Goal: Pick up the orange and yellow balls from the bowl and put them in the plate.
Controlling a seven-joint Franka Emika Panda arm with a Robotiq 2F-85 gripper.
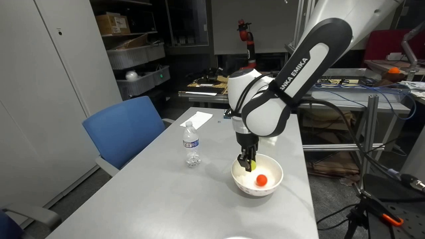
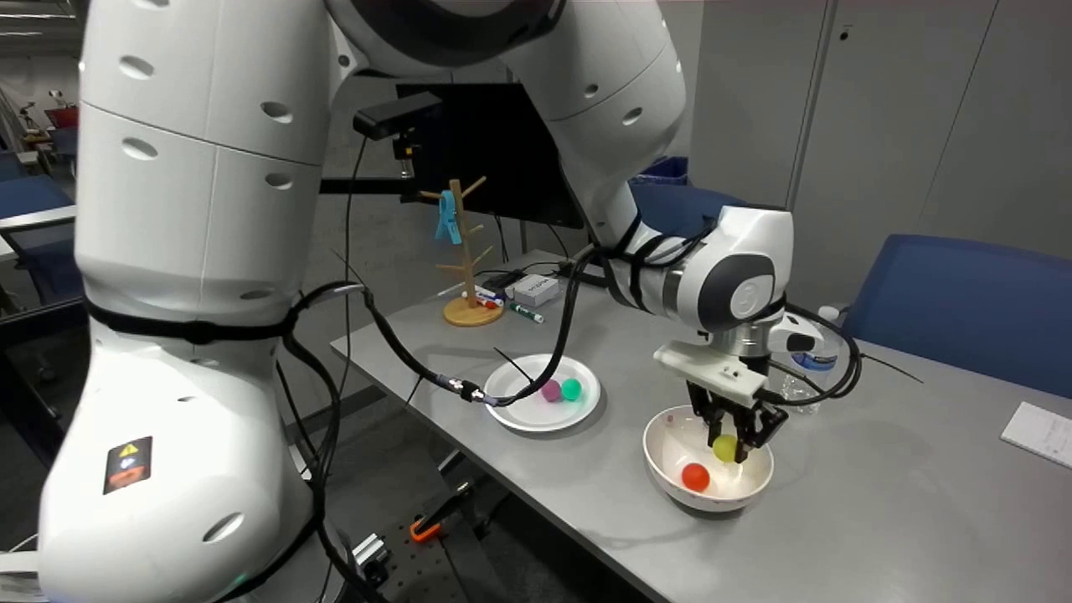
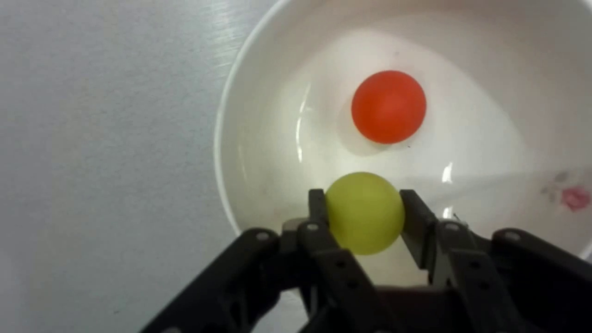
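My gripper (image 3: 363,208) is shut on the yellow ball (image 3: 365,217), with a fingertip on each side of it. In both exterior views the gripper (image 1: 248,162) (image 2: 729,440) points down into the bowl (image 1: 257,192) (image 2: 712,504), and the yellow ball sits between the fingers inside the bowl's outline. Its exact height above the bowl's bottom is hard to tell. The orange ball (image 3: 388,107) lies loose in the bowl, apart from the fingers; it also shows in an exterior view (image 1: 261,180). The white plate (image 2: 543,425) holds a magenta ball (image 2: 551,390) and a green ball (image 2: 571,389).
A water bottle (image 1: 191,146) stands upright near the bowl. A wooden stand (image 2: 463,251), markers (image 2: 526,312) and a small box (image 2: 533,289) are beyond the plate. White paper (image 1: 196,119) lies on the table. A black cable loop (image 2: 561,335) hangs over the plate in that view.
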